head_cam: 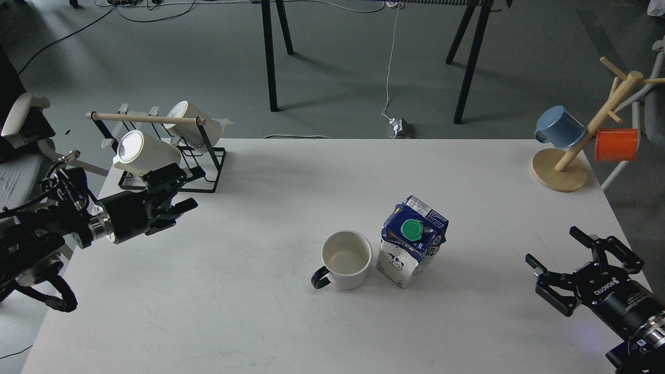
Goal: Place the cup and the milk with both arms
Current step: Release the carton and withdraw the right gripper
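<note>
A white cup (346, 258) with a black handle stands upright near the middle of the white table (291, 176). A blue and white milk carton (412, 247) with a green cap stands upright just right of it, close beside the cup. My right gripper (556, 249) is open and empty at the table's right front, well clear of the carton. My left gripper (176, 195) is open and empty at the table's left side, just in front of the black rack.
A black wire rack (171, 156) with a wooden rod holds two white mugs at the back left. A wooden mug tree (582, 140) with a blue cup and an orange cup stands at the back right corner.
</note>
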Motion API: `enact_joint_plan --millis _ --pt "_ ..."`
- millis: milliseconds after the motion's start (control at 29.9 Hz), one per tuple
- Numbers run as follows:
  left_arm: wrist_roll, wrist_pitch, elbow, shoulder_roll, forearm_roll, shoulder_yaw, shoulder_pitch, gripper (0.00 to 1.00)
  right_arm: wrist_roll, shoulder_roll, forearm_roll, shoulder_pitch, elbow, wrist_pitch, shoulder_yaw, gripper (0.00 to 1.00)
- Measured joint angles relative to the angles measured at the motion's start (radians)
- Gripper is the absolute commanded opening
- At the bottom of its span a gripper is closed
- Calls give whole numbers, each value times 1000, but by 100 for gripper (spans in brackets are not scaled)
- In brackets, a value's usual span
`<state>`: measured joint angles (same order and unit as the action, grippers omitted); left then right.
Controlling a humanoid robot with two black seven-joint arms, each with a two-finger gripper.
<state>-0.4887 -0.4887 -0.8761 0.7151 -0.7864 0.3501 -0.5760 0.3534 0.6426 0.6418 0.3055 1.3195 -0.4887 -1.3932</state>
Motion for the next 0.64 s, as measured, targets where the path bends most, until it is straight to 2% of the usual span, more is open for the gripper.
enact_joint_plan --millis 134,368,635 --pt "0 0 6 6 12 7 0 100 -1 61 21 -179 -96 0 -4 100" --pt "0 0 20 33 130 39 -1 100 -1 72 16 -461 -251 0 177 100" --pt "0 0 20 62 187 93 -2 100 -1 50 15 -506 -296 0 227 100"
